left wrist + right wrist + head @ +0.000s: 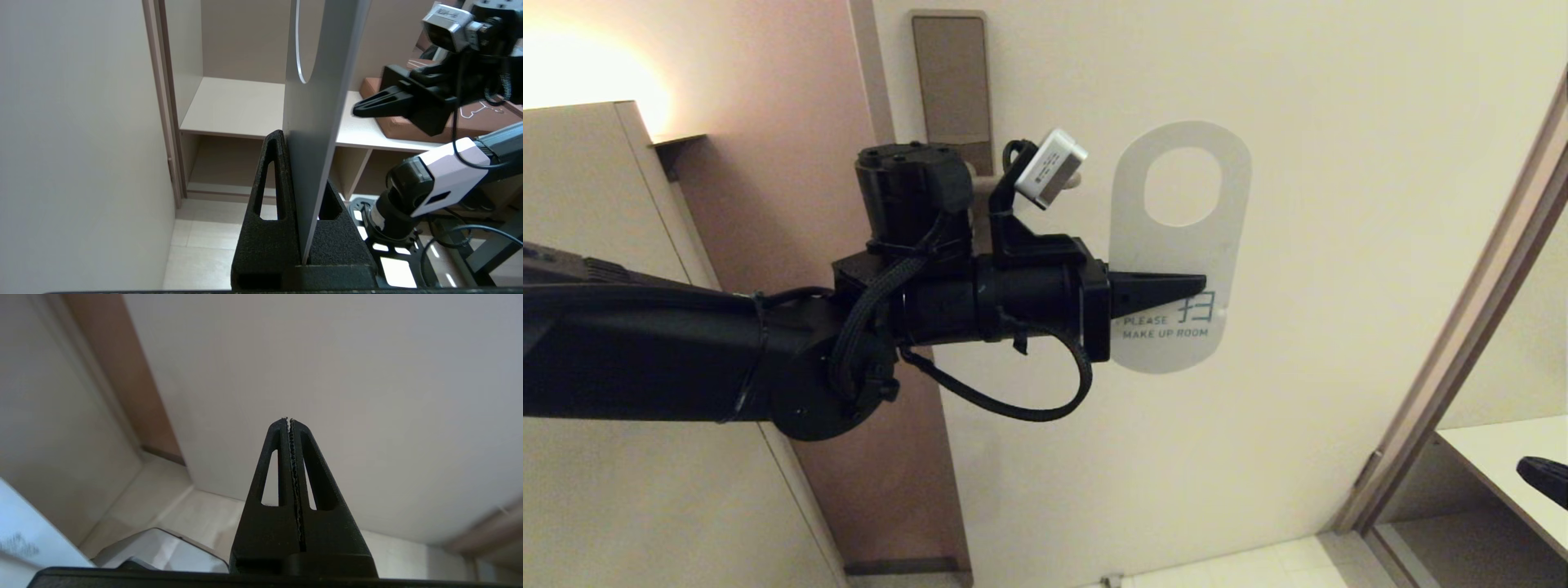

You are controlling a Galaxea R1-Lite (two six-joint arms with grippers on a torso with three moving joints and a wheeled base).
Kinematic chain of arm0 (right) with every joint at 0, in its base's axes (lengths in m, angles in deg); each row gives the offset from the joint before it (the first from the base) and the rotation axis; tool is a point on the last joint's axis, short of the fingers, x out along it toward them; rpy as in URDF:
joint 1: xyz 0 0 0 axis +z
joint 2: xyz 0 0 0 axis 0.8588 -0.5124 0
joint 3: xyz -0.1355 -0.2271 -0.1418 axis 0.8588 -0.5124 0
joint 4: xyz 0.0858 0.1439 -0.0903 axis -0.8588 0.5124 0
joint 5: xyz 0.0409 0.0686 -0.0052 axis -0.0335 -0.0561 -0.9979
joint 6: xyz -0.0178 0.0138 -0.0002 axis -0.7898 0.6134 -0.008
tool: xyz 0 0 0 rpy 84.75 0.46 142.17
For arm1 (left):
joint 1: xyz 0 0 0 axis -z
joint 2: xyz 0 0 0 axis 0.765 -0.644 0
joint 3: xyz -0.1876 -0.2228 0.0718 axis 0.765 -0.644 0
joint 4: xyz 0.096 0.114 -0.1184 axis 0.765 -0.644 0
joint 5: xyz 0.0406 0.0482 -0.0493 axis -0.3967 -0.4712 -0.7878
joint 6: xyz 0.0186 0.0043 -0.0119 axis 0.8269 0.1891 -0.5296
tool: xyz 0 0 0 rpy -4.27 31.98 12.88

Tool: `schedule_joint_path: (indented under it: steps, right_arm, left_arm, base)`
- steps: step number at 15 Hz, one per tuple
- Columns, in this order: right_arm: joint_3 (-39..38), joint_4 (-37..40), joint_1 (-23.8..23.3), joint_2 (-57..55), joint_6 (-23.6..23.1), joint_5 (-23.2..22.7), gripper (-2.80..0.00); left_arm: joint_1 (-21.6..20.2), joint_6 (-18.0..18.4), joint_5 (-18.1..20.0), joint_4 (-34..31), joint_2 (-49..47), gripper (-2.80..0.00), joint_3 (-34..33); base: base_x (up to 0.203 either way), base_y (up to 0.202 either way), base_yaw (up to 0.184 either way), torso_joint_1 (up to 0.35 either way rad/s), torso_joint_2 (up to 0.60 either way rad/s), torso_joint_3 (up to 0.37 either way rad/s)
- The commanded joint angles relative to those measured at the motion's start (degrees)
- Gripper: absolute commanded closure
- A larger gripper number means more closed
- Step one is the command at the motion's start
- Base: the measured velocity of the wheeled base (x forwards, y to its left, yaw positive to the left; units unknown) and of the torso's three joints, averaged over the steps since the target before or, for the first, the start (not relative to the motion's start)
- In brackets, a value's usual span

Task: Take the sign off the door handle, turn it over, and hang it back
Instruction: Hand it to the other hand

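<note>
The left tool point(1188, 286) is clamped on the sign point(1176, 245), white side out, held before the door just beside the largely hidden, probably bare door handle point(1072, 181), while the right tool point(289, 421) is pressed together, empty.

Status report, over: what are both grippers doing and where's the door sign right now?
Left gripper shut on the sign, white MAKE UP ROOM side showing, held off the door handle. Right gripper shut, empty, low right. Nothing in the way.

Head view faces door point(1339, 122); wrist views close behind claws, sharing door.
</note>
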Motion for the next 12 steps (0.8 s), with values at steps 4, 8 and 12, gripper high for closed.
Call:
schedule_joint_path:
  steps: [4, 8, 12]
  right_arm:
    - [-0.01, -5.83, 0.11, -11.13, -0.18, -4.07, 0.00]
    - [0.59, -9.03, 0.12, -15.83, -0.70, -6.88, 0.00]
    - [3.51, -10.12, 1.97, -20.80, -1.60, -7.77, 0.00]
  left_arm:
    - [0.13, -0.14, 0.33, 0.13, -2.64, 0.00, 2.12]
    - [0.40, -0.05, 0.30, 0.21, -3.49, 0.00, 2.30]
    - [0.65, -0.05, 0.30, 0.30, -4.41, 0.00, 2.38]
  base:
    - [0.000, 0.000, 0.000, 0.000, 0.00, 0.000]
    - [0.000, 0.000, 0.000, 0.000, 0.00, 0.000]
    - [0.000, 0.000, 0.000, 0.000, 0.00, 0.000]
